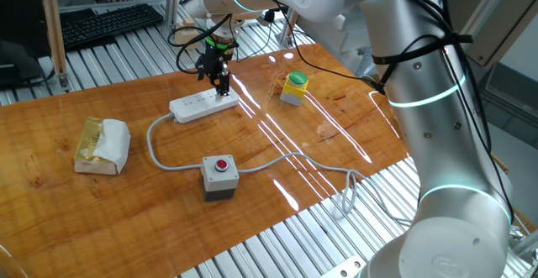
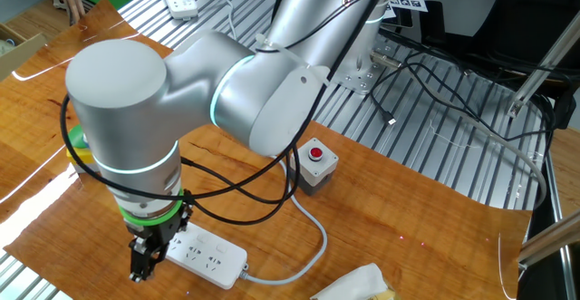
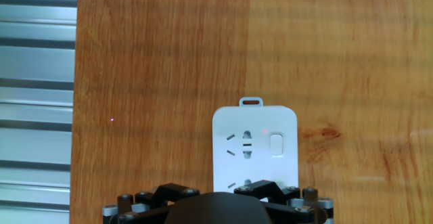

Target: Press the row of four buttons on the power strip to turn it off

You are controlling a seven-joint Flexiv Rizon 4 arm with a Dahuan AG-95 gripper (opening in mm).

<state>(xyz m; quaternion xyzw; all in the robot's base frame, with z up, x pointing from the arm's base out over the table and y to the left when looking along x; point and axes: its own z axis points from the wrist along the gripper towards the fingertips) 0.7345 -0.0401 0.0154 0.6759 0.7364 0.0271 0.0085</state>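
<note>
On the desk's left part lies a tissue pack. Right of it, toward the far edge, the strip lies flat, its grey cable looping from its left end. The claw hangs over the strip's right end, its jaws wide with nothing between them. In the hand view one button shows beside a socket just ahead of the claw. A grey box sits near the front edge; a yellow-green block stands further right.
</note>
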